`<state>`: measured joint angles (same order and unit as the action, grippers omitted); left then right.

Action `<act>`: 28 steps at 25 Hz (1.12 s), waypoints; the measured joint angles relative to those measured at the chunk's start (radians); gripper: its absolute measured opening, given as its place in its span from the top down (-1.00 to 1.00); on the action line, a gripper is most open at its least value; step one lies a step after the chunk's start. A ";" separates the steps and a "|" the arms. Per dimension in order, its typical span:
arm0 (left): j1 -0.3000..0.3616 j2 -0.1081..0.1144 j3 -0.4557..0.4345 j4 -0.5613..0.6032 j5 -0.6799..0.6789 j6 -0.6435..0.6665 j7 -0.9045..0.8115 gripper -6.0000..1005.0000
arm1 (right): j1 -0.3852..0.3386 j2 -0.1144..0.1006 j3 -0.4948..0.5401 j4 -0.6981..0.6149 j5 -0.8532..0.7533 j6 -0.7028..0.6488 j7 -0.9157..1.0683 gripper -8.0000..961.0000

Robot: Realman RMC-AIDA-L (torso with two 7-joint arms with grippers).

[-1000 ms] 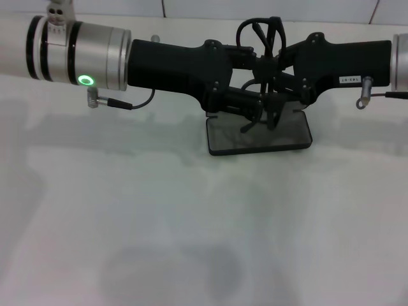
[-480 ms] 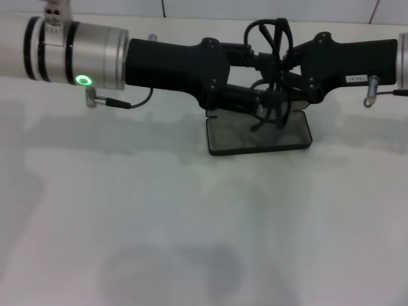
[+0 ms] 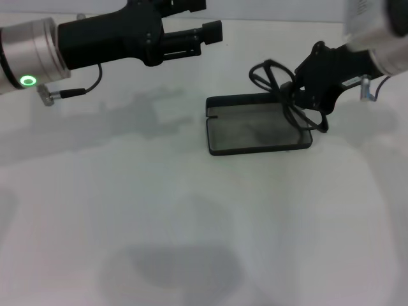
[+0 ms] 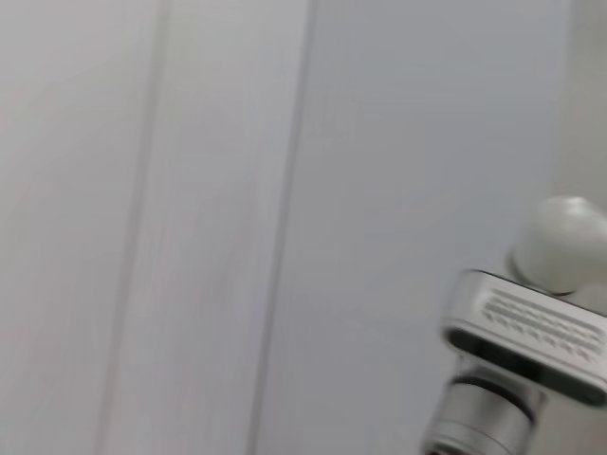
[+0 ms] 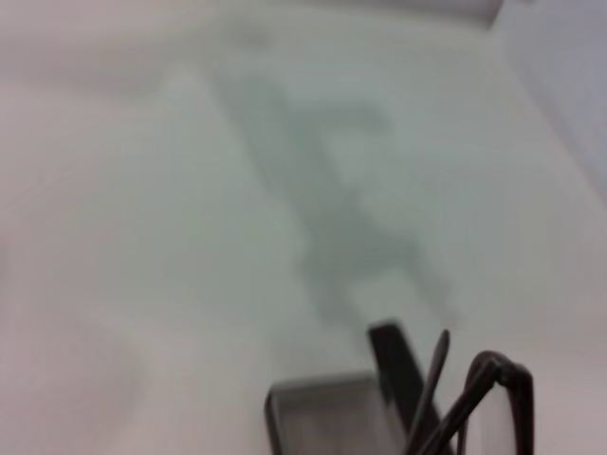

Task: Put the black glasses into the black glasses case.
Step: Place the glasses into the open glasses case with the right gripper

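White desk (image 3: 191,223). Open case (image 3: 258,131), grey lining upward, just beneath right claw (image 3: 294,95). Left claw (image 3: 213,32) raised well apart from case, up toward desk's far edge; fingers open. Right claw pinching glasses (image 3: 280,86), held tilted over case's right end.

Surface: plain white table (image 3: 191,242) | Markings: soft grey shadows (image 3: 172,271) near its front and left | Background: pale wall (image 3: 274,9) along the far edge
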<state>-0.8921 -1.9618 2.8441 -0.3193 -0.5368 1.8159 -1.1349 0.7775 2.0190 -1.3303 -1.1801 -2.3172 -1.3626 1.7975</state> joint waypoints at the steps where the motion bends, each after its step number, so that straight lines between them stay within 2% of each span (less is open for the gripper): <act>1: 0.012 -0.003 0.000 0.000 -0.014 -0.004 0.008 -0.59 | 0.022 0.000 -0.033 -0.003 -0.031 0.000 0.025 0.77; 6: 0.071 -0.018 0.000 0.000 -0.112 -0.042 0.028 -0.59 | 0.124 0.007 -0.210 0.026 -0.150 0.013 0.112 0.77; 10: 0.111 -0.031 0.000 0.002 -0.197 -0.078 0.035 -0.59 | 0.162 0.010 -0.326 0.031 -0.194 0.040 0.161 0.77; 15: 0.116 -0.040 0.000 0.008 -0.211 -0.115 0.040 -0.59 | 0.198 0.010 -0.416 0.041 -0.220 0.056 0.198 0.77; 21: 0.110 -0.061 0.000 0.006 -0.211 -0.139 0.044 -0.59 | 0.221 0.009 -0.523 0.053 -0.277 0.094 0.266 0.77; 28: 0.111 -0.071 0.000 0.011 -0.208 -0.142 0.046 -0.59 | 0.247 0.009 -0.619 0.065 -0.322 0.123 0.328 0.77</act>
<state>-0.7815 -2.0323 2.8440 -0.3082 -0.7449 1.6742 -1.0893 1.0246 2.0279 -1.9491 -1.1148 -2.6397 -1.2396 2.1257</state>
